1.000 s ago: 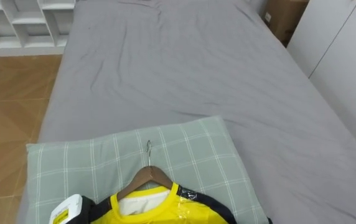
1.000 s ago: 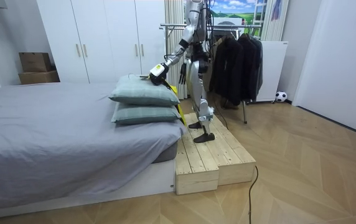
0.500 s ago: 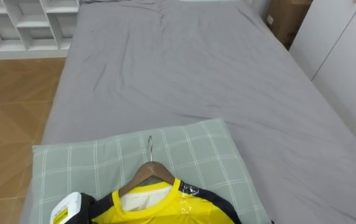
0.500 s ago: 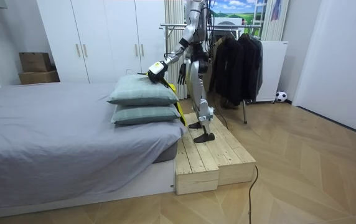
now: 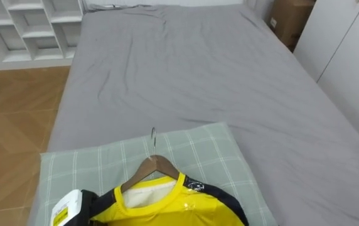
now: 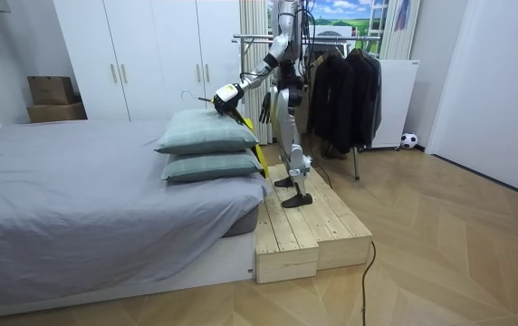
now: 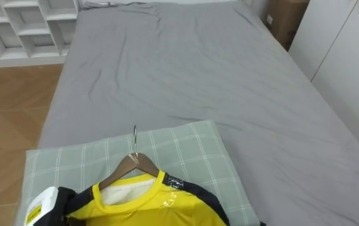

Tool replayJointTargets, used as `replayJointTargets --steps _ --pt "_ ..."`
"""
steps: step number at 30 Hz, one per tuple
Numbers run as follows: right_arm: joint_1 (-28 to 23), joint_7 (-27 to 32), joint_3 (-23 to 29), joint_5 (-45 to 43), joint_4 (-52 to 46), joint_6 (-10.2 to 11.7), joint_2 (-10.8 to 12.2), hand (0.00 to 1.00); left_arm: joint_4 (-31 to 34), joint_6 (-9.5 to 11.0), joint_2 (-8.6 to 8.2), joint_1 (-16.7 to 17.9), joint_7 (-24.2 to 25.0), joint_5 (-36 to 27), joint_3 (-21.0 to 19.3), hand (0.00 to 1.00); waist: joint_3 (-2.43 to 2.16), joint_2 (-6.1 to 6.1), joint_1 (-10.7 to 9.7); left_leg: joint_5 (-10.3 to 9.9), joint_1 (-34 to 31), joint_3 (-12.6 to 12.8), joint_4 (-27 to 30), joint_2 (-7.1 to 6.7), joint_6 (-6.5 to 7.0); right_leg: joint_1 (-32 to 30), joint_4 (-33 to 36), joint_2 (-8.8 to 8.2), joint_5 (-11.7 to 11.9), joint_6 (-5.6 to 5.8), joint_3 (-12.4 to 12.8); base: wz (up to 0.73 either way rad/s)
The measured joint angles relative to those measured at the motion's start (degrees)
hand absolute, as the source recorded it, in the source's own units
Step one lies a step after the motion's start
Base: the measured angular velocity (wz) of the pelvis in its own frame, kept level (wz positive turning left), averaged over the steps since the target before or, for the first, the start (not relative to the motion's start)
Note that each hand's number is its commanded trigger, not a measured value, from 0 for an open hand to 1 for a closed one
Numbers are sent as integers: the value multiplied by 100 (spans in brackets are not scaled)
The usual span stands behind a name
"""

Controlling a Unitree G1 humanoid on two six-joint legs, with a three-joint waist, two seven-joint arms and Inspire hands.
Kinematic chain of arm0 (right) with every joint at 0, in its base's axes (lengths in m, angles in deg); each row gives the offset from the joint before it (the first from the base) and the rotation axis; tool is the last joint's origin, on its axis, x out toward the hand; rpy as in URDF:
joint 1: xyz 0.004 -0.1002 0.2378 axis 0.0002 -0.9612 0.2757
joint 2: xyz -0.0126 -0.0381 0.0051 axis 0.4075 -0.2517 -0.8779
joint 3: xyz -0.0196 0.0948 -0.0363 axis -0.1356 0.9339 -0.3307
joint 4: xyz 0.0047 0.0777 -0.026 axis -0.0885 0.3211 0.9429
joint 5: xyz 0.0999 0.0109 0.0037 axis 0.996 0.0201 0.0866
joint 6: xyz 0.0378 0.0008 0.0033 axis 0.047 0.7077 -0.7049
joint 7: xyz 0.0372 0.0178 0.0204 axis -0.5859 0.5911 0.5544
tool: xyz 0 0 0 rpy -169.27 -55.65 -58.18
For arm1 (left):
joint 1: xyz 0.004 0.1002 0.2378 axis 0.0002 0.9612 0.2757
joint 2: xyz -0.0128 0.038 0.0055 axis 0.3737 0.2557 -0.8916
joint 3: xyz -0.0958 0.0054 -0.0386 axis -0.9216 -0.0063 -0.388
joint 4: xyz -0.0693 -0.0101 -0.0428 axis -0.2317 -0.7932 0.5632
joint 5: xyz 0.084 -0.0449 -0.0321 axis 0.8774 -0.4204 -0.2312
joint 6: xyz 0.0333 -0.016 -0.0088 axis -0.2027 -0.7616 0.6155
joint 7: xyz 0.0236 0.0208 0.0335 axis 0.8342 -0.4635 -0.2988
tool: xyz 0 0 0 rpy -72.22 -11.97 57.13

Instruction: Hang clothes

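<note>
Room view gives us the layout. The robot stands on a wooden platform (image 6: 309, 226) at the foot of the grey bed (image 6: 78, 181) and reaches its left arm out over two stacked green pillows (image 6: 206, 136). A clothes rack (image 6: 331, 41) of dark garments stands just behind it. We judge that rack to be where the garment is meant to go, so the hanging itself is not yet done.

In the eye views the yellow shirt (image 5: 179, 207) with dark sleeves is being lifted off the top pillow. It is already on a wooden hanger (image 5: 157, 168), whose metal hook (image 5: 153, 138) points up the bed, away from the robot. Held this way, we think, the collar end is within the arm's reach.

The left hand (image 5: 69, 210) sits at the shirt's left shoulder, its white back showing. Its fingers are cut off by the lower edge and lost against the dark sleeve, but the shirt rises with the hand, so we take them to be clamped on the cloth. The room view is too distant to show them. The shirt's lower half is also cut off in the eye views. In the room view, yellow cloth trails down the pillows' end toward the platform, and we read that as the rest of the shirt.
</note>
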Motion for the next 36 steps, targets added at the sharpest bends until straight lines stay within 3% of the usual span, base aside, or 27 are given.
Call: replayJointTargets --steps 5,15,29,36 --pt "-66 -18 115 -2 -52 8 -32 0 314 0 11 127 13 18 -2 100 -1 25 2 0 20 -2 14 -1 0 24 3 0 0 0 3 0" --pt "-283 -28 226 14 -360 21 -135 0 840 38 44 240 -30 187 18 100 9 206 -18 0 84 7 85 1 0 123 5 -1 1 2 -20 0" --pt "-315 -201 559 -19 -336 14 -163 0 2046 130 134 377 -63 513 22 100 22 239 -16 0 124 -58 176 1 0 226 11 -5 1 2 -76 2" --pt "-336 -199 662 -190 -354 12 -165 0 2389 291 145 434 -66 524 23 100 22 239 -13 -1 203 -51 170 1 -1 303 10 -5 1 2 -82 0"
